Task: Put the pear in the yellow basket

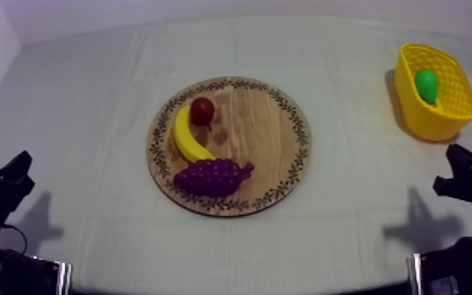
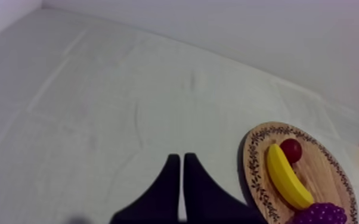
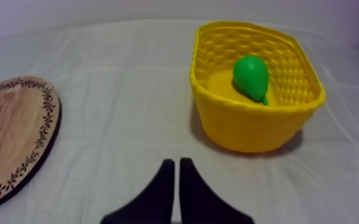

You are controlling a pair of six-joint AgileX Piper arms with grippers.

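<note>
The smooth green toy pear point(image 3: 251, 77) lies inside the yellow plastic lattice basket point(image 3: 247, 128) at the far right, well apart from the round wooden board point(image 1: 263, 133). Its narrow end points toward the right gripper point(image 3: 176, 164), the nearer one. That gripper and the left gripper point(image 2: 179, 158) both have their fingers pressed together, holding nothing.

The bench point(image 1: 90, 94), under a grey-white cloth point(image 1: 349, 227) that seems faintly creased, carries a round wooden board point(image 1: 259, 137). The yellow basket point(image 1: 435, 125) stands well right of the board, slightly farther back.
</note>
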